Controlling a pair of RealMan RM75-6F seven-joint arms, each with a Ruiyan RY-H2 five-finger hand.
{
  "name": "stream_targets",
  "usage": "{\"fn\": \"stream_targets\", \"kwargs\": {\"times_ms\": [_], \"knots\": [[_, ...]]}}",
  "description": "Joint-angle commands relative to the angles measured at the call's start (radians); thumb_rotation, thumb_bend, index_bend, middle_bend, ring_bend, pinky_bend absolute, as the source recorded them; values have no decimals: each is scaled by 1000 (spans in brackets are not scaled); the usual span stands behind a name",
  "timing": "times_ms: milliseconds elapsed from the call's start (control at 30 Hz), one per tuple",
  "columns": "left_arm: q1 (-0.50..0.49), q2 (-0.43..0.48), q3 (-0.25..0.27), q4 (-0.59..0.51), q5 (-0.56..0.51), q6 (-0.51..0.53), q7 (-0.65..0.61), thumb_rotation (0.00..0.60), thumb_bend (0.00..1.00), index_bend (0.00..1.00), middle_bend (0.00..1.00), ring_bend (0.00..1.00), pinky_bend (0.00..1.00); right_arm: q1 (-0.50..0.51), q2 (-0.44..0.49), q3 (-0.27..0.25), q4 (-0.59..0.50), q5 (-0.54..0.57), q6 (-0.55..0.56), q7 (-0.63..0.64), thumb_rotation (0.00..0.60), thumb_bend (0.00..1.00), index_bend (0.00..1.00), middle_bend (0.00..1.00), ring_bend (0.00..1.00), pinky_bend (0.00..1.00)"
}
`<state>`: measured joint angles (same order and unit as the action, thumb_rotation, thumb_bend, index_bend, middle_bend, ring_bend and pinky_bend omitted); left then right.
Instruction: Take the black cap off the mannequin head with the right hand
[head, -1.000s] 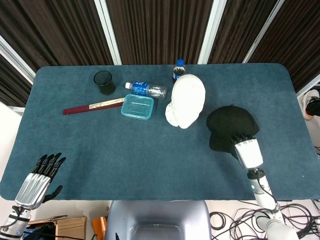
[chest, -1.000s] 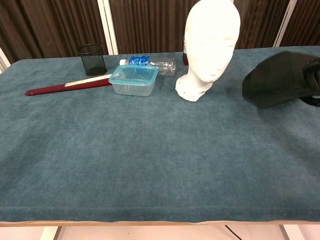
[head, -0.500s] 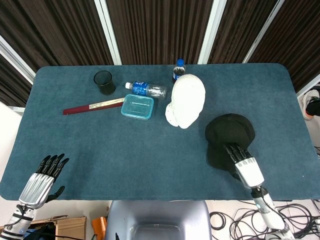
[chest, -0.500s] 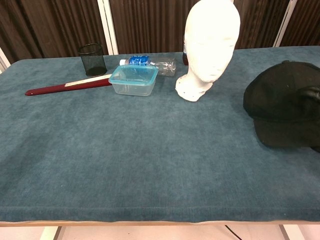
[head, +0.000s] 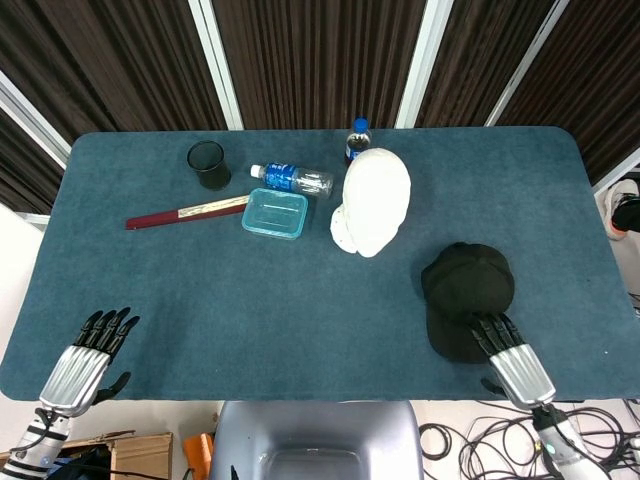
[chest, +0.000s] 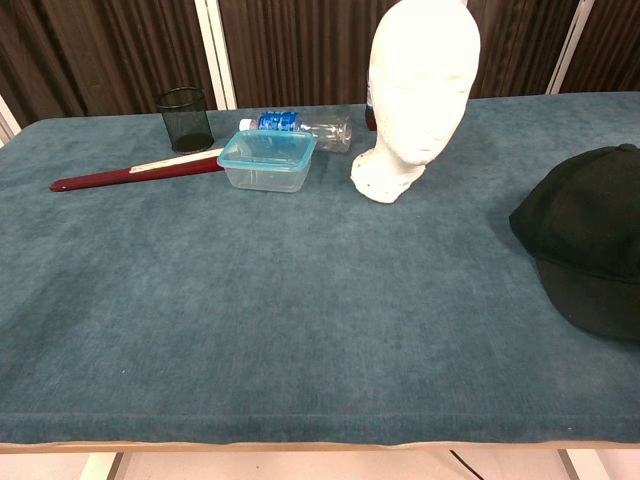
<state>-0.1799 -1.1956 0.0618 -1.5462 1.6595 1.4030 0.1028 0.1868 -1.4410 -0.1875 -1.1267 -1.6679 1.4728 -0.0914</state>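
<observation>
— What's moved since the earlier frame?
— Right hand pulls back; black cap now lies on the table, off the mannequin head.
— Fingers?
— Both hands extended, empty; left hand too.

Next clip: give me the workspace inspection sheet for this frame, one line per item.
Surface: blue-green cloth table, flat.
Job's things: black cap lies on the table, off the bare white mannequin head, which stands upright.
Clutter: black mesh cup, plastic bottle lying down, clear teal-lidded container, dark red flat stick, a blue-capped bottle behind the head.
Hands: right robot hand open, fingertips at the cap's brim; left robot hand open, at the near left edge, holding nothing.
Cables: tangled on the floor below the near right edge.
Surroundings: dark slatted panels with white posts.
</observation>
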Motion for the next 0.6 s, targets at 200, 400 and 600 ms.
{"fn": "stream_targets", "kwargs": {"times_ms": [200,400,600], "knots": [[13,9,-3,-5,6,33,-5,600,325,0,0,0,0,-95,328,-22,-451,-24,112,-139,600,15,0,0,0,36],[24,17,-3,-7,11,56,-11,600,326,0,0,0,0,-159,363,71,-528,137,178,-63,600,16,0,0,0,28],[31,13,-5,-2,23,80,-8,600,326,0,0,0,0,-161,380,105,-535,195,130,-75,600,16,0,0,0,23]]}}
